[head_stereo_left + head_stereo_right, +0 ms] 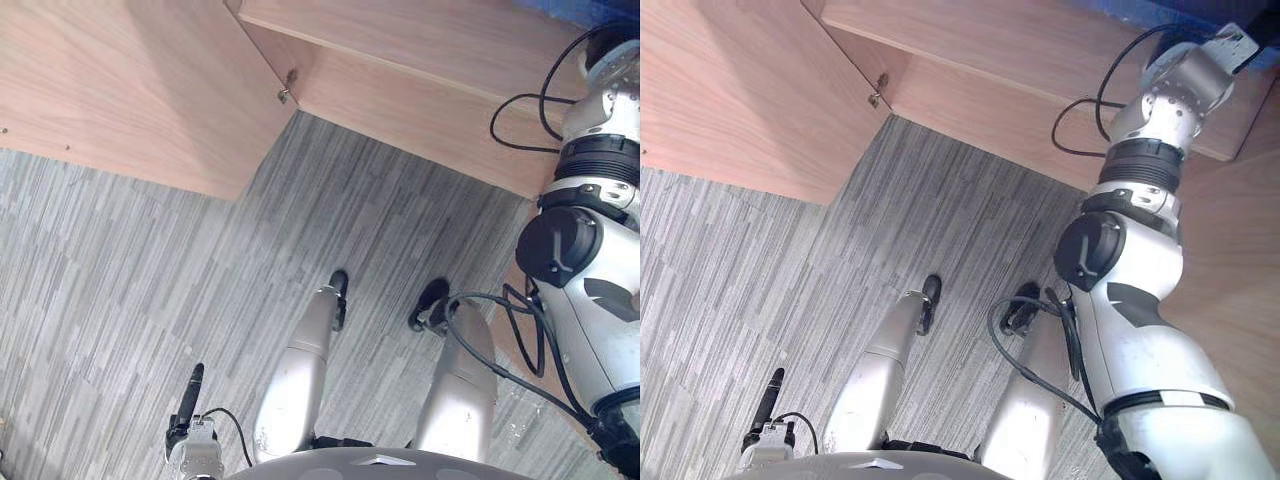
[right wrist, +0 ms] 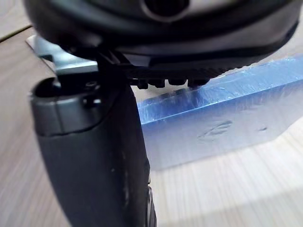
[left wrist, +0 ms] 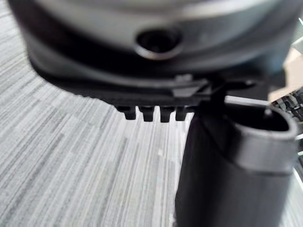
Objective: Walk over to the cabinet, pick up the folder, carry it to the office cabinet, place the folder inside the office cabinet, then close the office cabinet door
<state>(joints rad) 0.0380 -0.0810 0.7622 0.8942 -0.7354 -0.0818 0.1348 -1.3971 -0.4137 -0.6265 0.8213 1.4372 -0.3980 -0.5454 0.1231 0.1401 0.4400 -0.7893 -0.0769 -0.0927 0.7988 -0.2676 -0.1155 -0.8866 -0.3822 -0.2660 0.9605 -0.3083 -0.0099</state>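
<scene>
A blue folder (image 2: 222,113) lies flat on the light wooden shelf (image 1: 1020,50) of the office cabinet, and its edge shows at the top right (image 1: 575,10). My right arm reaches up and into the cabinet. My right hand (image 2: 94,156) is at the folder, its thumb straight and standing against the folder's near end; the fingers are not curled round it. My left hand (image 1: 190,395) hangs low at the bottom left over the floor, fingers straight, holding nothing (image 3: 227,165).
The cabinet's wooden door (image 1: 120,90) stands swung open at the upper left, with its hinge (image 1: 285,92) at the corner. A wooden side panel (image 1: 1240,250) rises close by my right arm. Grey striped carpet (image 1: 120,290) covers the floor.
</scene>
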